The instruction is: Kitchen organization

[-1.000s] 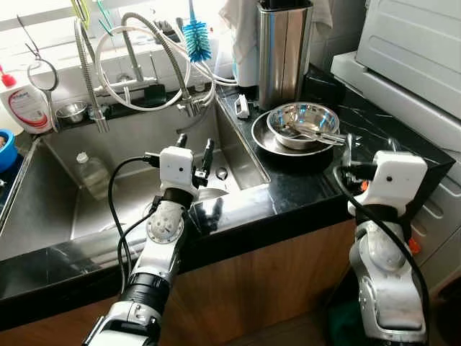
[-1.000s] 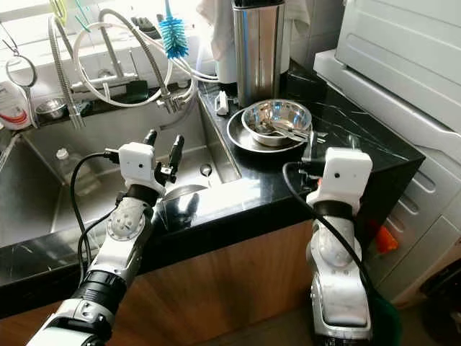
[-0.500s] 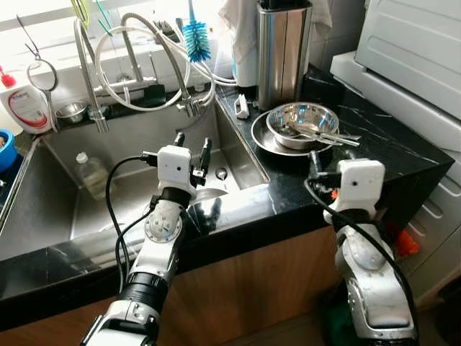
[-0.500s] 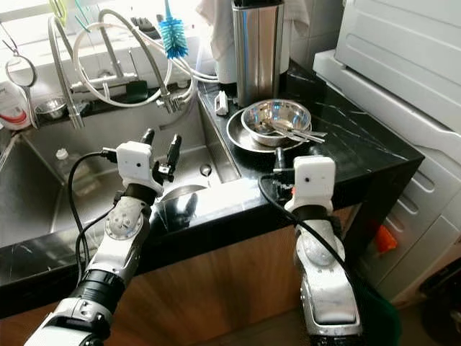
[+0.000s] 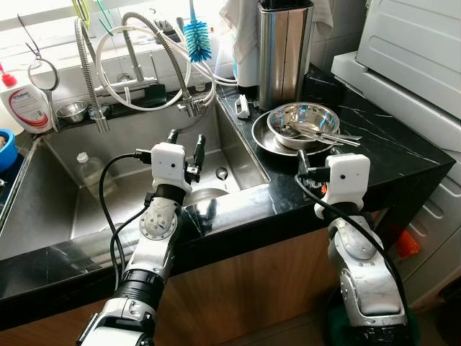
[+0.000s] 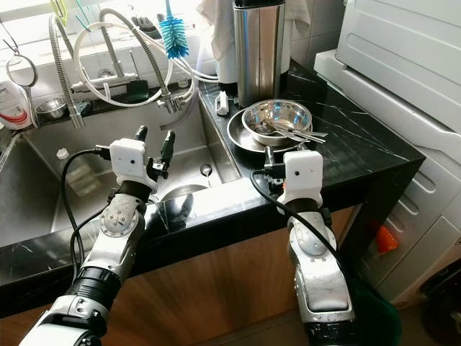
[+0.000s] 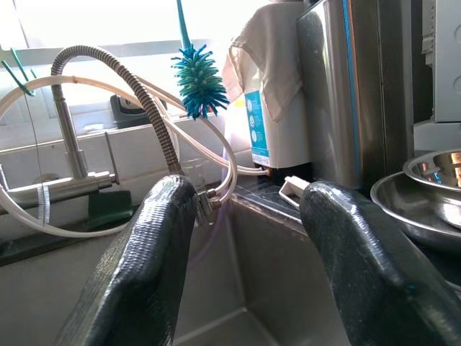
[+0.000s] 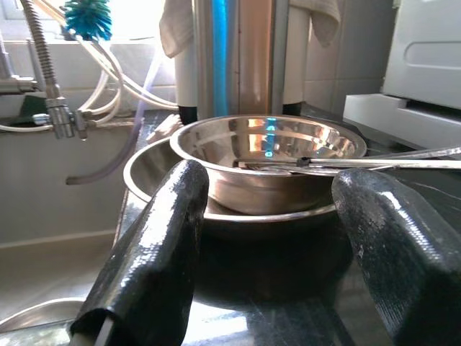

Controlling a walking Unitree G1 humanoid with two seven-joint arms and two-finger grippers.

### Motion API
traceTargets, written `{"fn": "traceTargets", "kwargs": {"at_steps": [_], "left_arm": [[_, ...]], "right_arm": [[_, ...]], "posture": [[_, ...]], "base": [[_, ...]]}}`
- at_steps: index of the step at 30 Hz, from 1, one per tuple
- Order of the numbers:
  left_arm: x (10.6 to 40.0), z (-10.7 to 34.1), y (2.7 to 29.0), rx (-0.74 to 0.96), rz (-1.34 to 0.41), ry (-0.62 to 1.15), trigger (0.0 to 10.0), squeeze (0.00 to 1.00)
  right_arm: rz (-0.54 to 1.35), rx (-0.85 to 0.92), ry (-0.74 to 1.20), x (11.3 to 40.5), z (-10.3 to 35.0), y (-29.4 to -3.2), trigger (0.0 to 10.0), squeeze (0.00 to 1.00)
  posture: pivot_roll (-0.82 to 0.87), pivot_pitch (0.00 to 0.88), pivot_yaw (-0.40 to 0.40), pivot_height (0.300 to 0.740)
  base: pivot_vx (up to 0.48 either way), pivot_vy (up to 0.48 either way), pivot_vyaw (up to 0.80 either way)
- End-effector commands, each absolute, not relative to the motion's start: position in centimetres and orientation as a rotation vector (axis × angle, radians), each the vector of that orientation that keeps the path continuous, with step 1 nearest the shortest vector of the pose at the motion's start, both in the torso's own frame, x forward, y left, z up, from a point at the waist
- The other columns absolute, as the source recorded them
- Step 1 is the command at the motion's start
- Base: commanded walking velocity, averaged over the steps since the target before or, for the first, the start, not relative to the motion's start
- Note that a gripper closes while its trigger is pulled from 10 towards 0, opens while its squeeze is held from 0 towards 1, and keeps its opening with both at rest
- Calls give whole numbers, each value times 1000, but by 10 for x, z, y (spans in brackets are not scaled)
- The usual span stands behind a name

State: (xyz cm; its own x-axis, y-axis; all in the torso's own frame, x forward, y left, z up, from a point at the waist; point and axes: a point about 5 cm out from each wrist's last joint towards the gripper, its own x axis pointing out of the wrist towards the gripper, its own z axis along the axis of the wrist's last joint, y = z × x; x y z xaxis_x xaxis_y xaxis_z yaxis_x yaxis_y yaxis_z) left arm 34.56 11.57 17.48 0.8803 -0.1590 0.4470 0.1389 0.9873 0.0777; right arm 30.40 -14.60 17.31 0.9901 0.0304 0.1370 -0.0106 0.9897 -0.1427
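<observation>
A steel bowl [image 5: 302, 122] holding several utensils [image 5: 328, 135] rests on a steel plate [image 5: 261, 141] on the black counter [image 5: 374, 137]. My right gripper [image 5: 315, 155] hovers low over the counter just in front of the plate, open, its fingers [image 8: 162, 231] framing the bowl [image 8: 266, 151] from a short distance. My left gripper [image 5: 186, 137] is raised over the steel sink [image 5: 50, 202], open and holding nothing, pointing toward the faucet hose [image 7: 144, 94]. A round steel dish [image 5: 205, 194] lies in the sink below it.
A tall steel canister [image 5: 283, 50] and a hanging cloth stand behind the bowl. A blue bottle brush [image 5: 196, 40], looped hoses [image 5: 155, 36], a soap bottle [image 5: 27, 104] and a small steel cup [image 5: 70, 112] line the back. A plastic bottle [image 5: 90, 173] lies in the sink. A white appliance [image 5: 418, 50] rises at the right.
My right gripper has swung left from the counter's right corner to a spot just in front of the plate and bowl. The left gripper has drifted slightly left over the sink.
</observation>
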Motion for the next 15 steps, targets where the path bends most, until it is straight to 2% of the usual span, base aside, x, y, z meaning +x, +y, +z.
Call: {"fn": "traceTargets", "kwargs": {"at_steps": [1, 6, 15], "left_arm": [[348, 176, 118, 44, -142, -463, 10000, 0], [349, 167, 124, 115, -137, -385, 10000, 0], [354, 159, 159, 208, -66, -272, 10000, 0]], "right_arm": [[22, -134, -129, 307, 174, -143, 10000, 0], [17, -134, -145, 308, 178, -146, 10000, 0], [-6, -139, -145, 310, 178, -153, 10000, 0]], "posture": [[-292, 0, 107, 740], [-287, 0, 115, 740], [-280, 0, 125, 740]], "base": [[0, 0, 0], [0, 0, 0], [0, 0, 0]]}}
